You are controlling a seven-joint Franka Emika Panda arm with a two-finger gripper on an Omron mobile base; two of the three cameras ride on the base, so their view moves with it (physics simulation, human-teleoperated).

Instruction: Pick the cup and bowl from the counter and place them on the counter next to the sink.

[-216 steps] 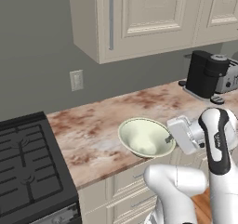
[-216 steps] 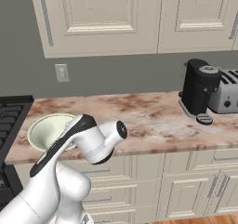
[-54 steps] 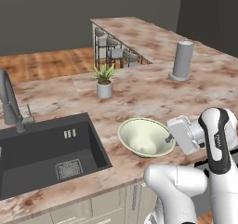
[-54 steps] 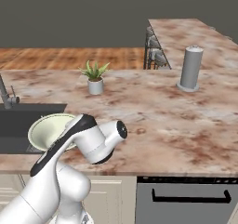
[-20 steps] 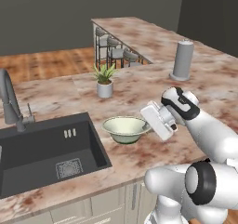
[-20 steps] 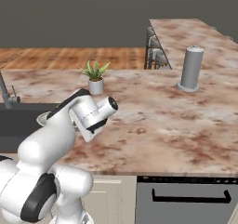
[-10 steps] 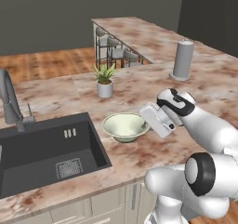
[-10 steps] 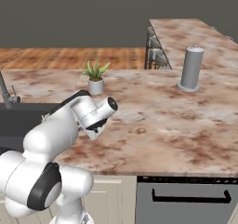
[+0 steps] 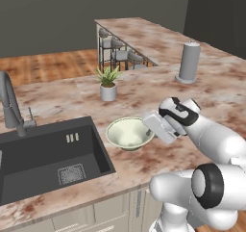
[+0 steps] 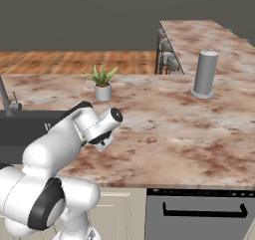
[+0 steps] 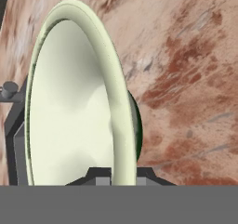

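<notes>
The worktop (image 9: 144, 94) is a slab of reddish-brown and beige marbled stone with a polished look, laid over cream panelled cabinets (image 9: 81, 216); in the right base view a dark appliance front with a bar handle (image 10: 204, 210) sits under its front edge. A second marbled stretch runs off as a raised bar toward the far right, with bar stools (image 9: 117, 53) tucked beneath it, and beyond lie a wood-plank floor (image 9: 48, 65) and a flat dark wall.

Set into the worktop's left part is the sink (image 9: 45, 161), a dark grey rectangular basin with a square drain and a grey gooseneck tap (image 9: 10, 103) at its back edge. A small leafy plant in a white pot (image 9: 108, 84) stands behind the sink's right corner, and a tall grey cylinder (image 9: 188, 62) stands well apart, near the far right.

The bowl (image 9: 129, 134), wide, shallow, smooth and pale cream-green, is just right of the sink near the front edge; whether its base touches the stone cannot be told. The claw (image 11: 119, 174) is clamped on the bowl's right rim, one finger on each side of the thin wall.
</notes>
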